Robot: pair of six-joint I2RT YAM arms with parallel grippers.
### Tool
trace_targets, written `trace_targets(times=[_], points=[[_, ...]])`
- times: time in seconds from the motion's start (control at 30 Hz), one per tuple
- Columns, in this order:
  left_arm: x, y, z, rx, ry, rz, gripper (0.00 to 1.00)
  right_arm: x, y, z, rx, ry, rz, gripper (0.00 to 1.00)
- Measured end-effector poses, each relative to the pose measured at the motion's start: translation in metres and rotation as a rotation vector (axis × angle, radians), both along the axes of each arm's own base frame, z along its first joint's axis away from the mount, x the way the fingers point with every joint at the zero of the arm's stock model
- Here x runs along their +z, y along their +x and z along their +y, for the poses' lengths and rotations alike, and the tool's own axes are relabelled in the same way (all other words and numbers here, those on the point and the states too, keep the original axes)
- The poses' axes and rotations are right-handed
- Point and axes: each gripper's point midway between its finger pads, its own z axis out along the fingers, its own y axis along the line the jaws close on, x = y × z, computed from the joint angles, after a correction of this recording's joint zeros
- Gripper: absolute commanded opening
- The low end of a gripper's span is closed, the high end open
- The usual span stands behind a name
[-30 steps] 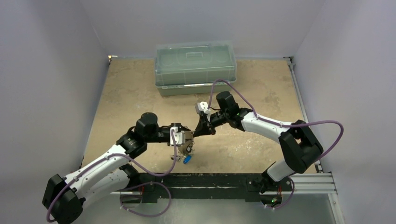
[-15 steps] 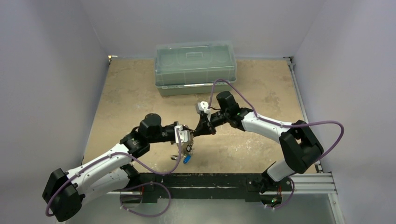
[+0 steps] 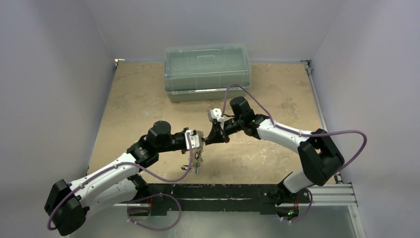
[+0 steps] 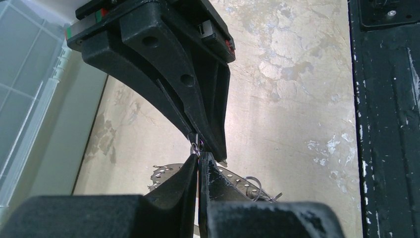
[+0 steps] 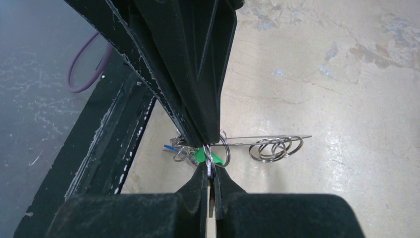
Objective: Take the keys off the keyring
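My left gripper (image 3: 196,141) and right gripper (image 3: 206,140) meet tip to tip above the table's middle. Several keys (image 3: 198,161) hang below the left fingers. In the left wrist view my left gripper (image 4: 199,157) is shut on a thin wire of the keyring (image 4: 196,147), tight under the right gripper's fingers (image 4: 198,99). In the right wrist view my right gripper (image 5: 210,171) is shut on a flat silver key (image 5: 210,166). Behind it are a green key head (image 5: 199,155), a blue one (image 5: 168,147), the thin edge of the keyring's metal disc (image 5: 267,138) and small split rings (image 5: 275,148).
A translucent green lidded bin (image 3: 207,72) stands at the back of the tan table. The black base rail (image 3: 237,191) runs along the near edge, just under the hanging keys. White walls close in the left, right and back.
My left gripper has moved right and a little away from the rail, up against the right gripper's tips. The hanging keys swung with it. The right arm has barely moved.
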Motion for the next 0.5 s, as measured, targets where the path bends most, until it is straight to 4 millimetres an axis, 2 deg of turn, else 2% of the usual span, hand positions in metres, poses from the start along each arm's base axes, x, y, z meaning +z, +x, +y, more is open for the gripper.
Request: trace_targets(times=[0.17,0.5], points=[[-0.002,0.003,-0.002,0.029,-0.002,0.051,0.0,-0.002,0.002,-0.002,-0.011,-0.017,-0.01,0.0],[-0.009,0.017,-0.01,0.157,0.005,0.276,0.0,-0.009,0.015,-0.009,-0.069,-0.073,-0.053,0.0]])
